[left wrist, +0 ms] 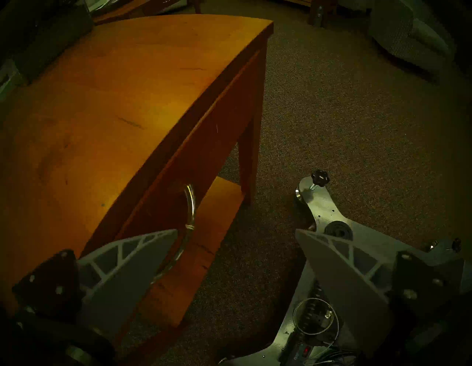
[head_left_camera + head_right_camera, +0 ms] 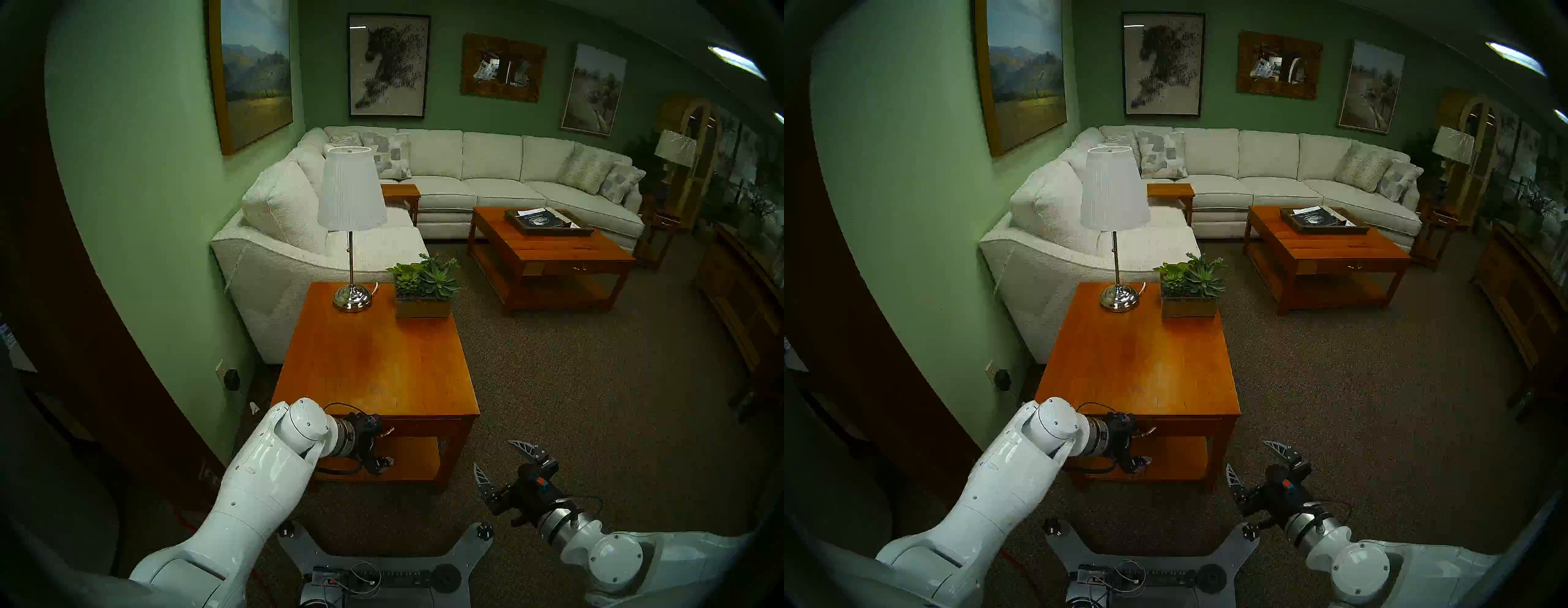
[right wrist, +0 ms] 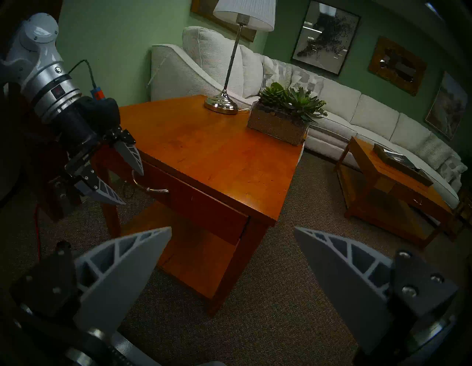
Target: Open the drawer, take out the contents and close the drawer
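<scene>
Two left fingers [image 3: 132,158] stand spread wide, one close to the handle and one well away from it; nothing is gripped. The left gripper [image 3: 131,185] sits just beside the drawer [image 3: 204,204], which is shut under the tabletop, contents hidden. The right gripper [image 2: 500,465] hangs open and well apart, empty. At the near table we count one drawer, one handle, one lamp [image 2: 351,195], one planter [image 2: 424,293].
</scene>
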Robot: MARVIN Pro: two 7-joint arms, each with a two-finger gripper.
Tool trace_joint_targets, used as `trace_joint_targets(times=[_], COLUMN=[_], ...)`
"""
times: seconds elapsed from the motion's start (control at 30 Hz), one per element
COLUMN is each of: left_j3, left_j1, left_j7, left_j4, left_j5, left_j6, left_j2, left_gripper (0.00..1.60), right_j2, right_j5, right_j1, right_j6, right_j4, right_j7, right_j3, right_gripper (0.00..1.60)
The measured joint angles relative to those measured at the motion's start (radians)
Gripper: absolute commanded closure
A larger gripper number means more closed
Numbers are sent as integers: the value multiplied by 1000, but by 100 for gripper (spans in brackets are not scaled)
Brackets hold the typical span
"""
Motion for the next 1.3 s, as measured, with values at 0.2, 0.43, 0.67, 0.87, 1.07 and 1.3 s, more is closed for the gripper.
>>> trace_joint_targets(times=[0.2,0.43,0.67,0.87,1.07,1.3], left_j3=[17,26,22,18,16,20], left_j1=[17,26,30,29,17,-6], left_j7=[56,73,69,58,52,88], left_j4=[-16,-12,-10,0,38,111], left_j5=[26,44,44,43,44,56], left_j6=[-23,-22,-20,-19,-16,-32], left_j2=[-4,-6,-6,-6,-11,-22], left_gripper=[0,0,0,0,0,0], right_j2=[0,0,0,1,1,1], right_j5=[0,0,0,0,0,0], right_j1=[0,0,0,0,0,0], right_j6=[0,0,0,0,0,0], right_j4=[0,-1,-1,-1,-1,0], right_j7=[0,0,0,0,0,0], right_j3=[0,0,0,0,0,0], right_gripper=[0,0,0,0,0,0])
